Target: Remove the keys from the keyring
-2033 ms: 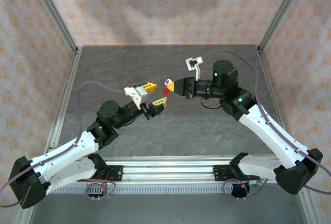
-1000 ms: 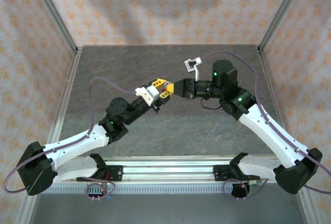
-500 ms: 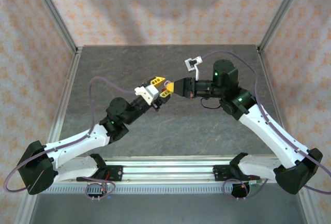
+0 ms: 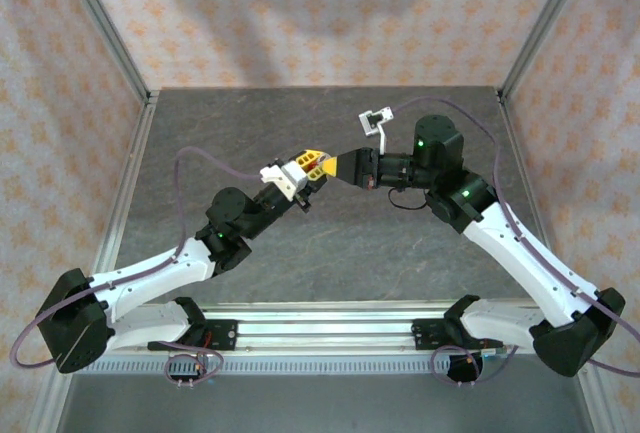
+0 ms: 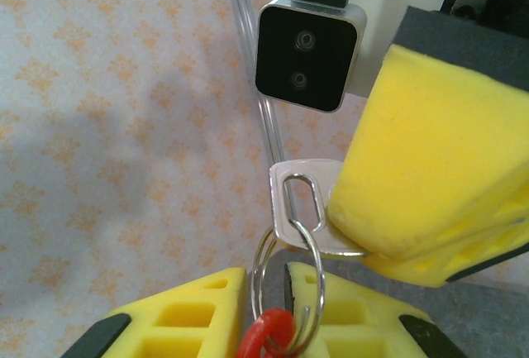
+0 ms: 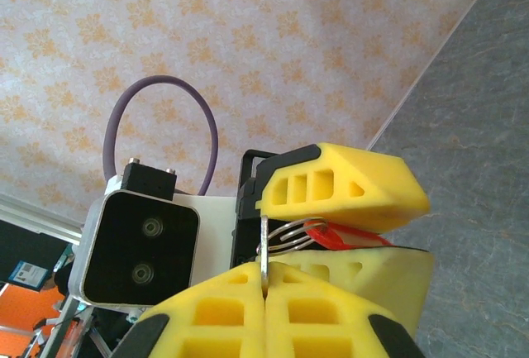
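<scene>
Both grippers meet in mid-air above the table (image 4: 330,243). My right gripper (image 4: 338,166) (image 6: 264,271) is shut on a silver key (image 5: 279,217) (image 6: 264,246), seen edge-on between its yellow pads. The wire keyring (image 5: 256,274) (image 6: 293,232) passes through the key's slot and hangs toward my left gripper (image 4: 312,163) (image 5: 266,279). The left jaws are open narrowly around the ring and a red piece (image 5: 264,332) (image 6: 339,236) on it. That red piece lies between the left fingers (image 6: 339,180).
The right wrist camera (image 5: 307,52) sits close above the key. Patterned walls and metal frame posts (image 4: 105,48) enclose the dark table. The arms' bases stand on a rail (image 4: 320,328) at the near edge.
The left gripper rose and moved right to meet the right gripper, then narrowed its jaws around the ring and red piece. The right arm stayed put.
</scene>
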Available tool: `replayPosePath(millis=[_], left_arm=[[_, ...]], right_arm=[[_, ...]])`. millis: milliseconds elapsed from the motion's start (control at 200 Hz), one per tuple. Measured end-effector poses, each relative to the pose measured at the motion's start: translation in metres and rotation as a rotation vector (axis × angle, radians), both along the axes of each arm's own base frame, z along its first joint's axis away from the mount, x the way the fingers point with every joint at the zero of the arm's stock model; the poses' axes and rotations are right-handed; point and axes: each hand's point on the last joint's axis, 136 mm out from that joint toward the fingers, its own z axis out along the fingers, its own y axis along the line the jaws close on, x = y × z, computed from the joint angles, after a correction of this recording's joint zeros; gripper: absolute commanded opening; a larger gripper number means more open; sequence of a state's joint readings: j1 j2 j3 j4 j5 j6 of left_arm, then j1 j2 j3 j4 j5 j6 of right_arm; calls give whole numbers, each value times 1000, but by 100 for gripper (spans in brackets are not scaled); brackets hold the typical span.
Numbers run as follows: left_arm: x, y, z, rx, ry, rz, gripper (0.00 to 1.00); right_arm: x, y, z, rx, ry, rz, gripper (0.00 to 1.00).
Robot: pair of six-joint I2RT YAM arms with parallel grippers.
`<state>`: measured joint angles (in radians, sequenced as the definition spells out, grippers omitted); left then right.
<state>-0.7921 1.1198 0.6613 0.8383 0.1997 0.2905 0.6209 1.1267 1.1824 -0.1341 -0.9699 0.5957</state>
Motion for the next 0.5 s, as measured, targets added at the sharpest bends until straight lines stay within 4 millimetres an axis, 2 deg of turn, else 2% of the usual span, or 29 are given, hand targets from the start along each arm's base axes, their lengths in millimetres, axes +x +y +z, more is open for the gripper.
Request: replayPosePath(millis=[496], left_arm=[[-1,1,8,-15,-13,2,16]], right_arm=[[1,-4,8,24,-7,-12,0]])
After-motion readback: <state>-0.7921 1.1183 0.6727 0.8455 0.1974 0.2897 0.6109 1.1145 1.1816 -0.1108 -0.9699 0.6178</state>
